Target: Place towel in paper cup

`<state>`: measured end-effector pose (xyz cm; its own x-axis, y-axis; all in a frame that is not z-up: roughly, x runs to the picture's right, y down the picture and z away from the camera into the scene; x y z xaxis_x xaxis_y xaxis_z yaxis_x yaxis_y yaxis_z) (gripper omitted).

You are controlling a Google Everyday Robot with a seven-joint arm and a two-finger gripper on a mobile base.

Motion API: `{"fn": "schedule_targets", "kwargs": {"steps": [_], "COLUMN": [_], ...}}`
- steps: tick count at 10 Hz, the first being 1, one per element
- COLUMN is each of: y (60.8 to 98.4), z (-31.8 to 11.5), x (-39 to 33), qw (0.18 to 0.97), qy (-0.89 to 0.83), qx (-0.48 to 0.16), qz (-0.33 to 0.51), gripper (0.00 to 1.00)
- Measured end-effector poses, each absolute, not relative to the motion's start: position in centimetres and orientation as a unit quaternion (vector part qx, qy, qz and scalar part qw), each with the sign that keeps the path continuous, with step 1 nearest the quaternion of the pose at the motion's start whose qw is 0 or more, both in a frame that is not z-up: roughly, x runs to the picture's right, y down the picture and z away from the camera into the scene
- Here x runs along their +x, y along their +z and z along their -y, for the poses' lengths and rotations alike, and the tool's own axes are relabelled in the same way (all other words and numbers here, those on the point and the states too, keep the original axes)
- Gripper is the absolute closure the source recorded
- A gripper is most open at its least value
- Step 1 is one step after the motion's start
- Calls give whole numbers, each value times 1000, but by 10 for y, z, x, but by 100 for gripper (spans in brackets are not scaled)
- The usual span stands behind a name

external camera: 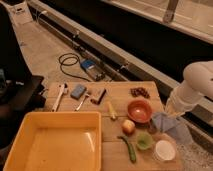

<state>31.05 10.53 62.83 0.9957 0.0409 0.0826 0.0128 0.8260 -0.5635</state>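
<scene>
The towel (169, 126) is a pale bluish creased cloth hanging from my gripper (170, 116) at the right end of the wooden table. The gripper is shut on the towel's top and holds it just right of the orange bowl (139, 110). The white arm (196, 80) comes in from the right edge. The paper cup (164, 150) stands upright, white and round, at the table's front right corner, just below and slightly in front of the hanging towel. The towel's lower edge is close above the cup's rim; I cannot tell whether they touch.
A small green cup (145, 141) stands left of the paper cup, beside an apple (128, 126) and a green pepper (128, 148). A large yellow tub (55, 142) fills the front left. Tools (80, 96) lie at the back left, a dark cluster (140, 92) at the back.
</scene>
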Motion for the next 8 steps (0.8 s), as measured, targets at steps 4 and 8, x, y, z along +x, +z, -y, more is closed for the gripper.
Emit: {"fn": "schedule_targets", "kwargs": {"steps": [4, 8], "y": [599, 591], "z": [-116, -159], "x": [330, 336], "qw": [961, 954], "qy": [36, 54], "qx": [-274, -295], "qz": [28, 29], "gripper": [100, 100]}}
